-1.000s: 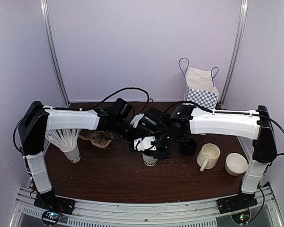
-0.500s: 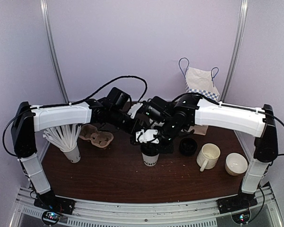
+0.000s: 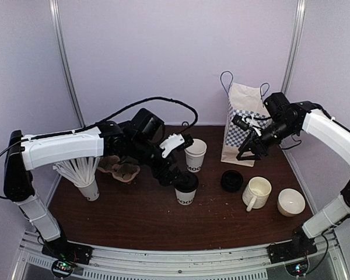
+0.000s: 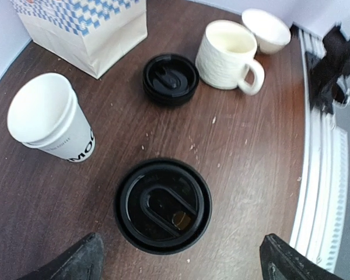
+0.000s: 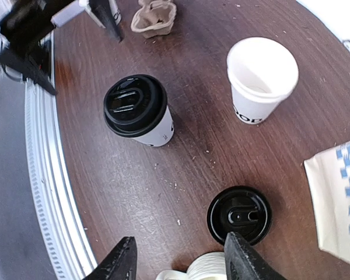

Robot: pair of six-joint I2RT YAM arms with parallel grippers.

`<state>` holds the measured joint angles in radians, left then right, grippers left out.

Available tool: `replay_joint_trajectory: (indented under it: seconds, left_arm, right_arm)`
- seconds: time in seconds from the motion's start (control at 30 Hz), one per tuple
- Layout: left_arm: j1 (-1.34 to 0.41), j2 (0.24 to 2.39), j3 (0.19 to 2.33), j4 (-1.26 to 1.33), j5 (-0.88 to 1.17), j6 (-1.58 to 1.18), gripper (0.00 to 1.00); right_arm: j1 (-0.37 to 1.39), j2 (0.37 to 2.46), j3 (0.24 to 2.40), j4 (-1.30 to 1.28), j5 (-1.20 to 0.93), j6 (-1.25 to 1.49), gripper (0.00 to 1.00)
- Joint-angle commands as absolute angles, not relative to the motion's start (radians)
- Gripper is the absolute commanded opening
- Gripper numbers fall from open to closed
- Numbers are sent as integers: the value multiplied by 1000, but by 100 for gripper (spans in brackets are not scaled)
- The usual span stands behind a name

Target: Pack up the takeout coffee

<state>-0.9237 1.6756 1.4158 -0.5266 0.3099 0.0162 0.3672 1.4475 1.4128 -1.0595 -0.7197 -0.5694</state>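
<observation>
Top view: left gripper (image 3: 176, 177), jaws open, over lidded cup (image 3: 186, 185); open cup (image 3: 195, 153) at its 12 o'clock, loose lid (image 3: 231, 180) at 3 o'clock. Right gripper (image 3: 247, 153) jaws apart, empty.

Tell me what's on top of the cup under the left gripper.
A black lid covers that cup, so its inside is hidden. The left gripper hangs open above it.

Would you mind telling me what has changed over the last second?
The right end effector pulled away from the lidded MOO cup, swinging right and back toward the checked paper bag, open and empty. That uncovered the open MOO cup behind it. The left end effector stays above the lidded cup, open. The loose lid, mug, bowl, straw cup and cup carrier did not move.
</observation>
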Motion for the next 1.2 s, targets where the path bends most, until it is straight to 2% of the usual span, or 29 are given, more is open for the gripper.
replay_joint_trajectory:
  seconds: [0.0, 0.23, 0.87, 1.03, 1.17]
  left_arm:
    - [-965, 1716, 1463, -607, 164, 189, 97]
    - [-981, 1814, 1571, -693, 153, 207, 90]
    - [-965, 1957, 1687, -714, 151, 105, 93]
    - [-954, 1978, 1695, -724, 164, 92, 91]
    - [-951, 1984, 1695, -724, 171, 94, 87]
  right_arm:
    - [300, 1394, 1337, -961, -890, -513, 56]
    - [275, 1392, 1303, -914, -881, -497, 59]
    - [277, 1394, 1272, -905, -925, -511, 61]
    - [276, 1397, 1268, -905, -926, -514, 61]
    - [276, 1402, 1267, -904, -925, -517, 61]
